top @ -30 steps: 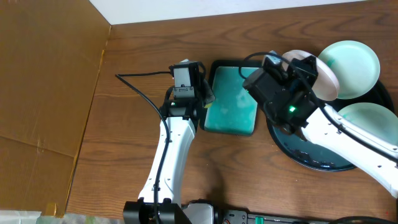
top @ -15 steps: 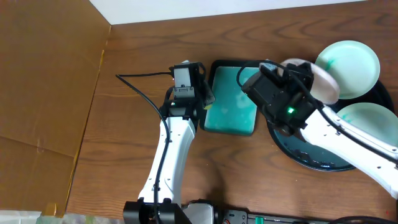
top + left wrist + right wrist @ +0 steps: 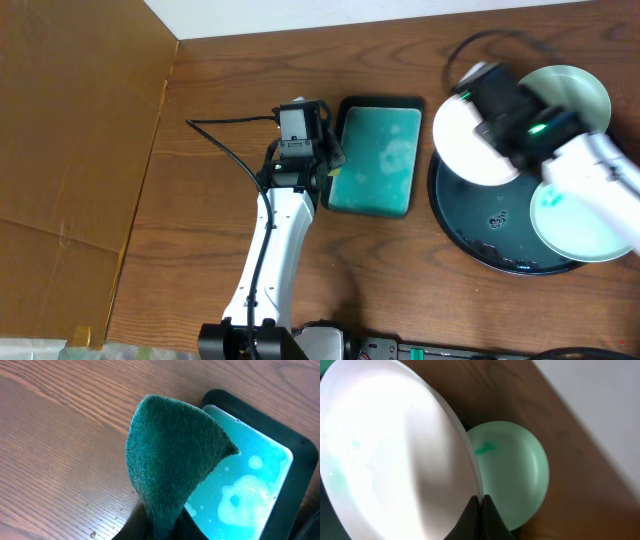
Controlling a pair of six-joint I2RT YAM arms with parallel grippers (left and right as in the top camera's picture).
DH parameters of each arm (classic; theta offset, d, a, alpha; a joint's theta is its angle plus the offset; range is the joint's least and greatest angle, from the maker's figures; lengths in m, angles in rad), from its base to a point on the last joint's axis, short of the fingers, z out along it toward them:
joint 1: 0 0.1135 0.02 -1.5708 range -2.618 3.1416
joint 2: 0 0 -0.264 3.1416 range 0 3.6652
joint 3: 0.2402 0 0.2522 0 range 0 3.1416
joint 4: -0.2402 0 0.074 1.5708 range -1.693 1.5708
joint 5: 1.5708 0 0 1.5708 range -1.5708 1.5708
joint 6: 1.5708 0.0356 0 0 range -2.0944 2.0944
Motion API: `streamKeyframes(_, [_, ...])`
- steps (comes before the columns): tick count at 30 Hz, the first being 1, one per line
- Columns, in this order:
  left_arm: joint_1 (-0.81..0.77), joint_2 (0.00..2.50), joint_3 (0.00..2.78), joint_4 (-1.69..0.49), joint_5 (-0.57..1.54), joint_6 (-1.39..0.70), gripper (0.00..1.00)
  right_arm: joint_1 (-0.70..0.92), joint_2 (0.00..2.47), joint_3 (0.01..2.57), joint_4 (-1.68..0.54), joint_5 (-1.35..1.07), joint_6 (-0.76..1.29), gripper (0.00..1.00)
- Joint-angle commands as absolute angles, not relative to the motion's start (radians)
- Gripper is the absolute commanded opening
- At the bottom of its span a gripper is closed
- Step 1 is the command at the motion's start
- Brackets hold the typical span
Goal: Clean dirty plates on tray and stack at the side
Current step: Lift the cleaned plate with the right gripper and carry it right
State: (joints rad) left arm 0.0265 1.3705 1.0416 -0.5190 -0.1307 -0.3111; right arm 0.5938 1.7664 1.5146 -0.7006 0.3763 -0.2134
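Observation:
My right gripper (image 3: 486, 124) (image 3: 481, 506) is shut on the rim of a white plate (image 3: 462, 145) (image 3: 395, 450), holding it above the left part of the round black tray (image 3: 470, 245). A faint teal smear shows on the held plate. A second plate (image 3: 572, 92) (image 3: 517, 472) with a teal smear lies beyond it at the tray's far side. A third plate (image 3: 585, 220) rests on the tray's right front. My left gripper (image 3: 324, 172) (image 3: 162, 527) is shut on a green sponge (image 3: 170, 455), which hangs at the left edge of the rectangular dish.
A rectangular black-rimmed dish (image 3: 342, 205) (image 3: 300, 475) of foamy teal water sits between the arms. A brown cardboard panel (image 3: 70, 150) stands along the left. A black cable (image 3: 225, 150) runs across the wooden table beside the left arm.
The right arm has carried the held plate slightly leftward and toward the front, above the tray, and turned it flatter. The left arm and sponge have not moved.

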Motion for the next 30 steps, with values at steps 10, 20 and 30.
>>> streamKeyframes(10, [0.032, 1.359, 1.039, -0.519, -0.142, -0.316, 0.07, 0.025, 1.712, 1.516, -0.764, -0.435, -0.091, 0.01])
streamKeyframes(20, [0.032, 1.366, 1.039, -0.515, -0.040, -0.365, 0.07, -0.338, 1.737, 1.378, -0.662, -0.500, -0.010, 0.01])
streamKeyframes(30, [0.032, 1.415, 1.039, -0.514, -0.033, -0.365, 0.07, -0.522, 1.742, 1.173, -0.408, -0.404, 0.102, 0.01])
